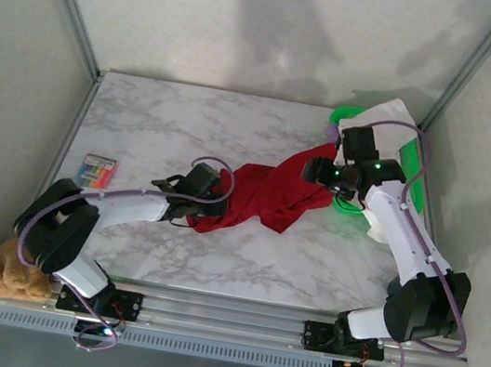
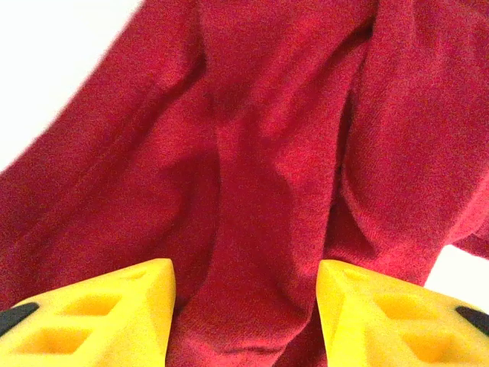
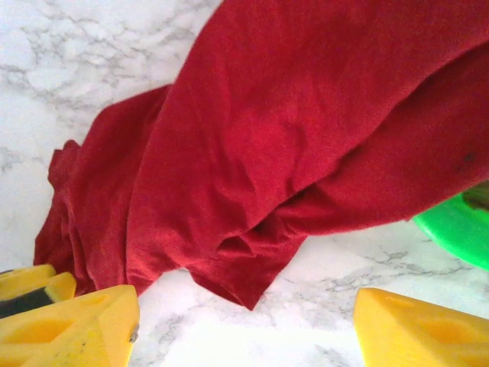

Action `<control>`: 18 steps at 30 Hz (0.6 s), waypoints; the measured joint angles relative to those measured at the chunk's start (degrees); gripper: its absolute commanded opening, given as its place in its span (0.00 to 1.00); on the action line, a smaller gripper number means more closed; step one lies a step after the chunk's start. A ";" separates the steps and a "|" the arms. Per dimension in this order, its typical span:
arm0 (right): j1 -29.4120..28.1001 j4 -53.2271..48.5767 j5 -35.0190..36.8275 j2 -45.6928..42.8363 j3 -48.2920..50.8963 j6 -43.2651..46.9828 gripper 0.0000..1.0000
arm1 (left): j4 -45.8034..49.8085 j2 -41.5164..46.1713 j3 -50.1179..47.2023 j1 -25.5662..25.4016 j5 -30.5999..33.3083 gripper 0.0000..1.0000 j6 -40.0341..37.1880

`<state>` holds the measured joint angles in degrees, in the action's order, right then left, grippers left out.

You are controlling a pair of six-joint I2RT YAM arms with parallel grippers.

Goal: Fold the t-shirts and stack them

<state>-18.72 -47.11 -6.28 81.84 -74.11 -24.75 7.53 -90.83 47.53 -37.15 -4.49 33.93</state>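
1. Teddy bear [image 1: 9, 274]: a tan teddy bear sits well to the left of the red t-shirt [image 1: 267, 195], off the near left corner of the marble worktop [image 1: 190, 118].

2. Box: a small multicoloured box [image 1: 97, 169] lies flat on the worktop, well left of the red t-shirt.

3. Left gripper [image 2: 244, 298]: it is positioned at the left end of the red t-shirt. Its yellow fingers [image 2: 114, 306] stand apart with bunched red cloth filling the gap between them. They are not clenched on the cloth but merely straddling it.

4. Red t-shirt: it lies crumpled, not folded, near the middle of the worktop. It runs as a slanted band from the left gripper up toward the right.

5. Right gripper [image 3: 244, 306]: it is stationed at the upper right end of the red t-shirt. Its fingers [image 3: 76, 321] are released and spread wide (bare marble shows between them). The cloth's edge lies just beyond the fingertips, apart from them.

6. Green basket [image 1: 413, 169]: it stands just right of the red t-shirt. In the right wrist view the red cloth overlaps its rim.

7. White t-shirt [image 1: 391, 114]: it rests in a heap in the basket, to the upper right of the red t-shirt.
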 measured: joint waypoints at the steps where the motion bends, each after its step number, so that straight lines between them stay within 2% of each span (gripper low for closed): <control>1: 0.00 0.11 -0.39 0.00 0.48 -0.07 0.74 | 0.04 -0.44 0.24 -0.22 -0.20 0.40 -0.26; 3: 0.00 0.55 -1.14 0.00 1.27 -0.15 0.74 | 0.15 -0.48 0.28 -0.28 -0.39 0.35 -0.37; 7: 0.00 1.92 -1.68 0.00 3.52 -0.52 0.74 | 0.26 -0.50 0.31 -0.28 -1.03 0.12 -1.03; 10: 0.00 2.71 -2.49 0.02 4.90 -0.81 0.74 | 0.55 -0.50 0.31 -0.28 -0.96 0.02 -0.83; 18: -0.22 4.42 -2.95 0.11 7.39 -1.51 0.74 | 3.30 3.63 0.28 -0.26 3.98 0.00 -0.52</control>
<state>-18.94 -42.70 -9.23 81.95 -66.72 -26.26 10.83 -87.20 47.81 -37.41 -0.51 33.41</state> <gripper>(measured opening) 0.742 0.038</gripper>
